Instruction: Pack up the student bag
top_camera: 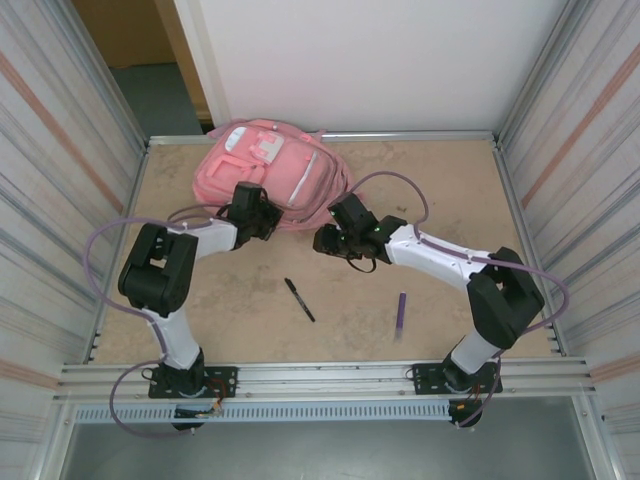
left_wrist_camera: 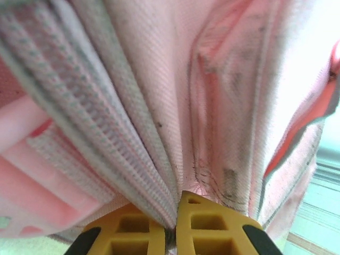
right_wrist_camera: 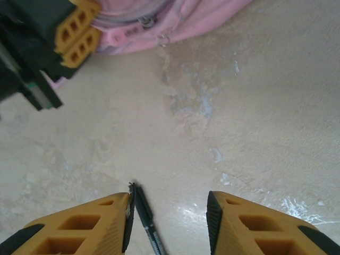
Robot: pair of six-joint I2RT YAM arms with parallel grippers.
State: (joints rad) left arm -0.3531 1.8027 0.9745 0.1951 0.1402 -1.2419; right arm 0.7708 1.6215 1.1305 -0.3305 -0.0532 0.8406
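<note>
My left tool (left_wrist_camera: 172, 212) pinches a fold of the pink bag (top_camera: 272, 172), which lies far-centre on the tabletop (top_camera: 450, 200). My right tool (right_wrist_camera: 169, 210), spread & empty, hovers just short of it, w/ a black pen (right_wrist_camera: 144, 220) below. Left arm's nearer, bag dead ahead.

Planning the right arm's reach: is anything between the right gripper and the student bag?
Nothing visible: bare table separates the right gripper from the student bag. The left gripper pinches its fabric off to one side; the black pen lies by the right fingers.
</note>
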